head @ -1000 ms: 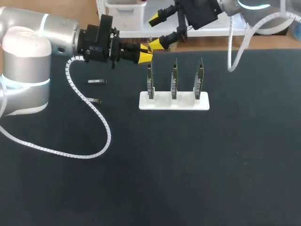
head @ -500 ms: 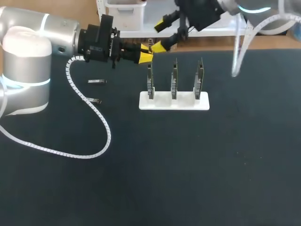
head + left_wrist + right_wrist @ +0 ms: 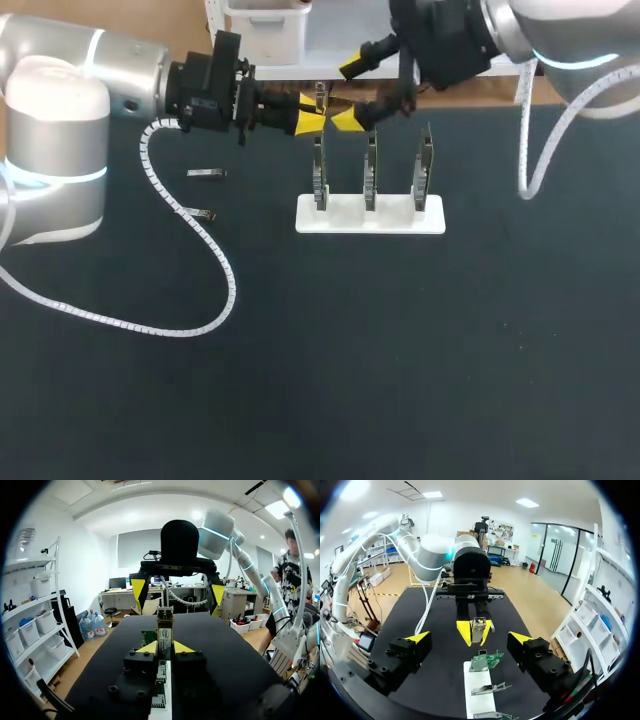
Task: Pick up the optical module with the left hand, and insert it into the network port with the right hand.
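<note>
Right gripper (image 3: 470, 638) spread wide, yellow tips well apart. Straight ahead, the left gripper (image 3: 475, 631) pinches the optical module (image 3: 479, 624) between its own yellow tips. Below, the white stand (image 3: 479, 686) with circuit boards (image 3: 486, 661) on the dark table (image 3: 437, 610).

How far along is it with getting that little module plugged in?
Pickup looks done: the left end effector is shut on the module, holding it above the table. In hand is the handover: the right end effector faces it, open, not touching the module. Left to do: the right one must grip it and plug it into one of the boards in the white stand.
</note>
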You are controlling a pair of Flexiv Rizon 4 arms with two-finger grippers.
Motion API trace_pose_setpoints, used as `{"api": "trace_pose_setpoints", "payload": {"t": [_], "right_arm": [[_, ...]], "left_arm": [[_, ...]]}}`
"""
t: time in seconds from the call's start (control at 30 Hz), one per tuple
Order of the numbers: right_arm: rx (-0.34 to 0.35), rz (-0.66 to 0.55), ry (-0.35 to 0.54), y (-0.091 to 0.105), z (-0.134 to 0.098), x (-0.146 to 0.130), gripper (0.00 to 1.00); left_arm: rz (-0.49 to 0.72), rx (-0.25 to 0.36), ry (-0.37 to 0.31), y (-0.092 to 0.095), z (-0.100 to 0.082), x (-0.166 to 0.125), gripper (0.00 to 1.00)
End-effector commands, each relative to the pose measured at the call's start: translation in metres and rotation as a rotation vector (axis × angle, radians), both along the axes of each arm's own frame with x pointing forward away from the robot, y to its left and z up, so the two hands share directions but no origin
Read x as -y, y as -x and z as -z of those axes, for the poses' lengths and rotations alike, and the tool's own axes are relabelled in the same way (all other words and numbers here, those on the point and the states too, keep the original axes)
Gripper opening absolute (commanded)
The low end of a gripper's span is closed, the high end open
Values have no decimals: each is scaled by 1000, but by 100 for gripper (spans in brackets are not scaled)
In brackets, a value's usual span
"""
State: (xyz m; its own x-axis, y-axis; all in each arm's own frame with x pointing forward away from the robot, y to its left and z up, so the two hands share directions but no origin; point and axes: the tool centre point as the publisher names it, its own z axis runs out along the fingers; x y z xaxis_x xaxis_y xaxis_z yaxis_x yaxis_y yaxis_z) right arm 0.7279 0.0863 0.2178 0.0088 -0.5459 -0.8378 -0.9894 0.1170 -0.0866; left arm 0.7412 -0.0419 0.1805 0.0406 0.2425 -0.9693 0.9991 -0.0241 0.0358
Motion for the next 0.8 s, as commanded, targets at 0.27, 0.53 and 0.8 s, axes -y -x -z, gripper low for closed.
{"api": "trace_pose_setpoints", "payload": {"t": [0.27,0.53,0.8], "right_arm": [[16,-68,-31,-20,-7,-14,100],[7,-81,-43,-18,-9,-27,100],[-61,-86,-45,-16,-4,-28,100]], "left_arm": [[4,-3,-4,-2,0,1,0],[4,-3,-4,-2,0,1,0],[4,-3,-4,-2,0,1,0]]}}
